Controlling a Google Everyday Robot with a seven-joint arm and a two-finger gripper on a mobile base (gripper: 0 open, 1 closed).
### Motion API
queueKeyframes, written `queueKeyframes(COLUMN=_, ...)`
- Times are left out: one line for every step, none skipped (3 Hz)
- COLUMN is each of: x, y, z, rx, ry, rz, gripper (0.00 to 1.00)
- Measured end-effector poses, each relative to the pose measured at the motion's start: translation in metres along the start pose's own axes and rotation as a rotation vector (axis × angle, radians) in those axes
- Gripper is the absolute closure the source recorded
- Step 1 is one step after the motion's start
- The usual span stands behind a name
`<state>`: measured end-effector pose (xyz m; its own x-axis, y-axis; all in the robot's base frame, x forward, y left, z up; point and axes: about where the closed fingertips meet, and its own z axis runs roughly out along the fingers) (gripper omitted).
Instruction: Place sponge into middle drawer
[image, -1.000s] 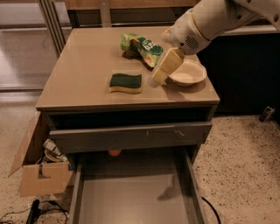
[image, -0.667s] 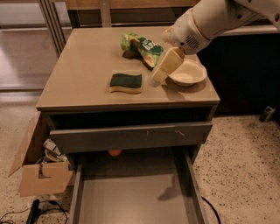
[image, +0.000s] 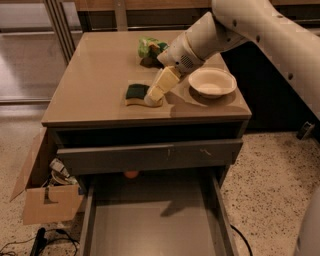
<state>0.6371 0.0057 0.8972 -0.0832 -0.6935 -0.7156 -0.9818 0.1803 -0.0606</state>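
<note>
The sponge (image: 134, 93), dark green over yellow foam, lies flat on the tan cabinet top (image: 95, 85), near its front edge. My gripper (image: 153, 99) reaches down from the upper right on the white arm. Its cream tip hangs above the sponge's right end and covers that end. The middle drawer (image: 150, 227) is pulled out wide below the cabinet's front. Its smooth grey floor is bare except for a round orange object at the back.
A cream bowl (image: 212, 82) sits right of the gripper, and a green snack bag (image: 149, 50) lies behind it. A grey drawer front with scratch marks (image: 150, 156) stands slightly out above the open drawer. A cardboard box (image: 45, 197) and cables are on the floor at the left.
My gripper has moved left and down from beside the bowl to above the sponge's right end. The sponge still lies in the same spot.
</note>
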Motion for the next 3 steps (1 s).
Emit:
queueKeyframes(x=-0.002, y=-0.003, z=0.032, rx=-0.052, ry=-0.01, rz=-0.002, gripper=0.0)
queueKeyframes(x=0.003, y=-0.007, z=0.047, rx=-0.06, ry=-0.002, rz=-0.012, gripper=0.0)
queueKeyframes(x=0.026, y=-0.014, z=0.068, rx=-0.062, ry=0.03, rz=0.002, gripper=0.0)
